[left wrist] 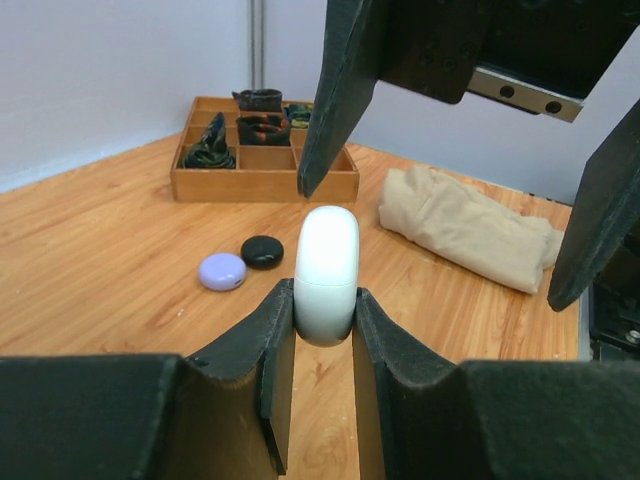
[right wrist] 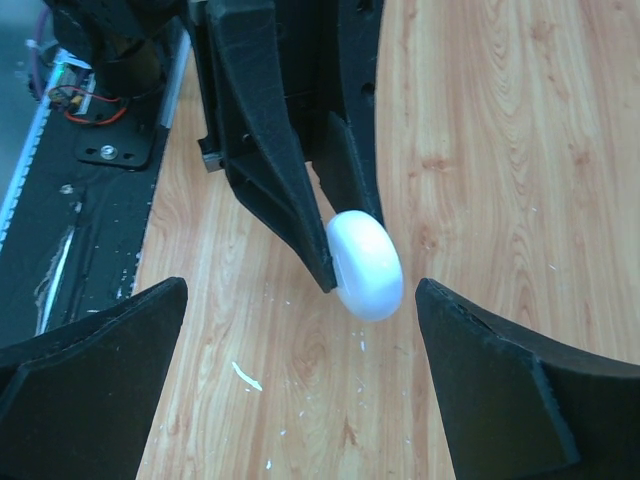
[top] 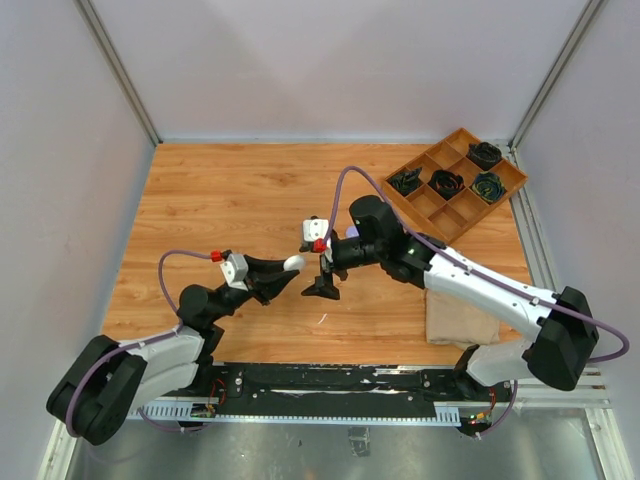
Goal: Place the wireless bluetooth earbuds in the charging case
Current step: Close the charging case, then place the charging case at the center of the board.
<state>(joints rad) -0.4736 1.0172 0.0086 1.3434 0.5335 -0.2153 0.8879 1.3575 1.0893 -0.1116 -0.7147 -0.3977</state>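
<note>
My left gripper (top: 283, 270) is shut on a closed white round charging case (left wrist: 326, 260), held on edge above the wooden table. The case also shows in the right wrist view (right wrist: 365, 265) and in the top view (top: 294, 262). My right gripper (top: 322, 272) is open and empty, its jaws wide apart on either side of the case without touching it (right wrist: 300, 290). Its fingers (left wrist: 335, 100) hang just beyond the case in the left wrist view. No earbuds show in any view.
A lavender disc case (left wrist: 221, 271) and a black disc case (left wrist: 262, 251) lie closed on the table behind the held case. A wooden compartment tray (top: 455, 212) with dark coiled items stands back right. A beige cloth (top: 458, 315) lies front right. A thin white sliver (right wrist: 246, 376) lies below.
</note>
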